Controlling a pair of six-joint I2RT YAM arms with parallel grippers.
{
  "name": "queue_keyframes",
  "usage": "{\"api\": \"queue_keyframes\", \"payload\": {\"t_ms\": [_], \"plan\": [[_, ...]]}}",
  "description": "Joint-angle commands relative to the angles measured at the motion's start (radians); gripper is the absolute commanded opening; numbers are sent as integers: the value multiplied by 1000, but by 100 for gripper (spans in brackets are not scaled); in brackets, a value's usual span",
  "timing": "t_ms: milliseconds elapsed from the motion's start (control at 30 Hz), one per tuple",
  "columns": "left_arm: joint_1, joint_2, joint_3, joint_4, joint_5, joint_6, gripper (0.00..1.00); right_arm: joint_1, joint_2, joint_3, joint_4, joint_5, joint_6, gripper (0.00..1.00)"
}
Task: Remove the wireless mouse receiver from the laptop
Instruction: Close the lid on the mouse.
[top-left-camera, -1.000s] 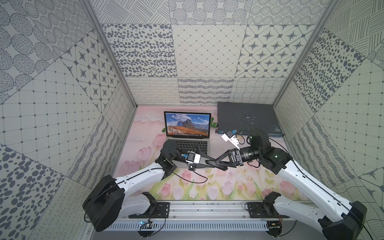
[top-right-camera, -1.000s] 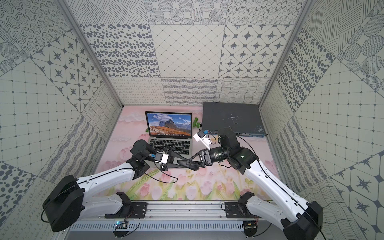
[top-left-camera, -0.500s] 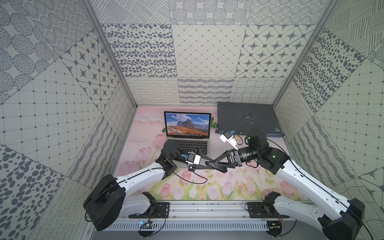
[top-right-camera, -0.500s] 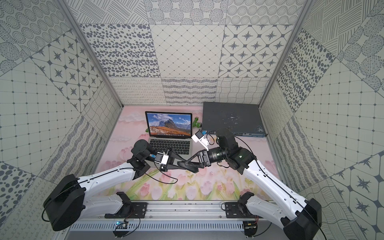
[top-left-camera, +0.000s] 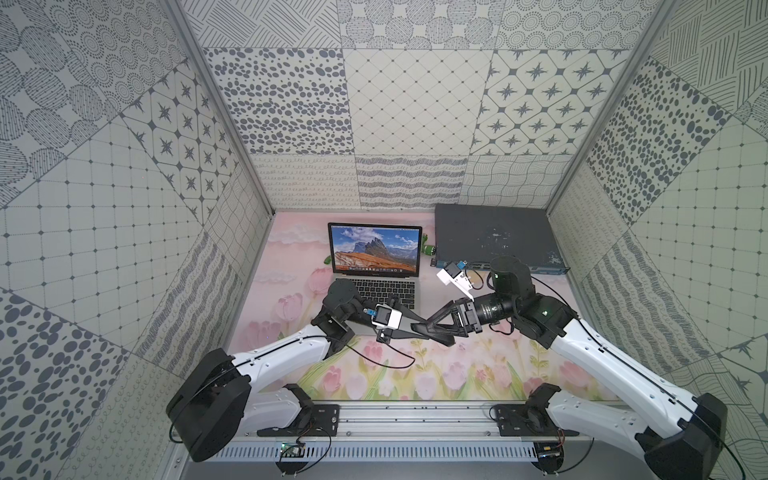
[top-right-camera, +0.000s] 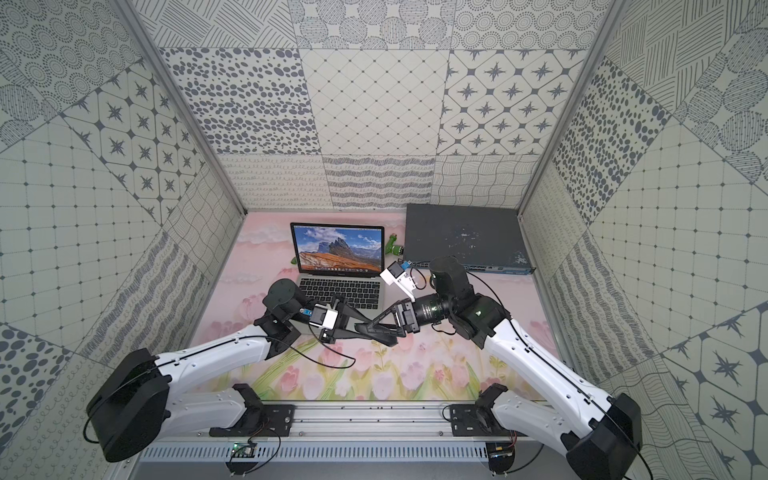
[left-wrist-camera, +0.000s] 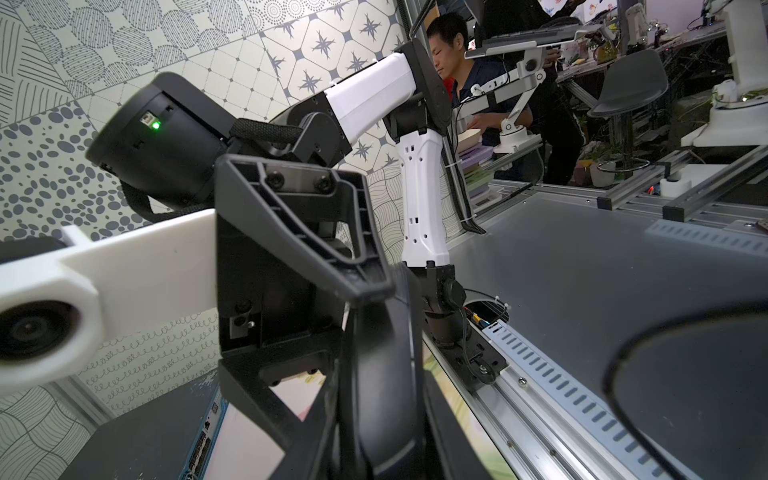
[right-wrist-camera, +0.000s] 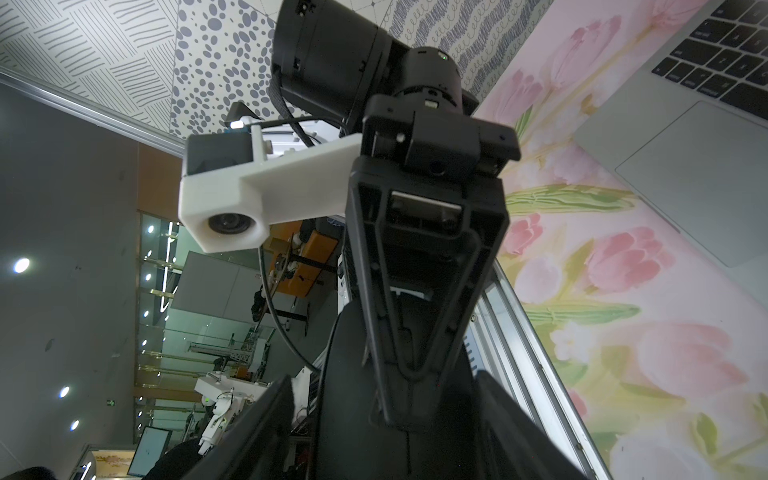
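The laptop (top-left-camera: 374, 249) (top-right-camera: 338, 249) stands open at the back of the mat, its trackpad (right-wrist-camera: 685, 166) also in the right wrist view. Both grippers meet just in front of it. My left gripper (top-left-camera: 409, 326) (top-right-camera: 361, 324) (left-wrist-camera: 382, 415) is shut on a black rounded mouse (left-wrist-camera: 382, 374) (right-wrist-camera: 345, 415), held edge-on. My right gripper (top-left-camera: 424, 329) (top-right-camera: 370, 330) (right-wrist-camera: 386, 449) faces it, its fingers (right-wrist-camera: 257, 436) spread wide on either side of the mouse and the left fingertips, with a gap showing on one side. The wireless mouse receiver is hidden.
A flat dark grey network switch (top-left-camera: 490, 237) (top-right-camera: 461, 232) lies at the back right, next to the laptop. A small green object (top-left-camera: 428, 248) sits between them. Patterned walls close in three sides, and the metal rail (top-left-camera: 415, 419) runs along the front.
The right gripper's jaws now stand a little wider around the mouse. Both arms have stayed almost in place, and the left gripper has kept its hold.
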Motion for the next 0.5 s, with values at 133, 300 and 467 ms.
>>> {"api": "queue_keyframes", "payload": {"t_ms": [133, 300, 467], "plan": [[4, -6, 15, 25, -87, 28, 23, 20, -21, -26, -18, -111, 10, 82], [4, -4, 20, 16, -80, 31, 22, 37, -12, -38, -28, -120, -1, 80], [4, 0, 29, 0, -76, 31, 22, 57, 2, -44, -45, -121, -19, 76]]}}
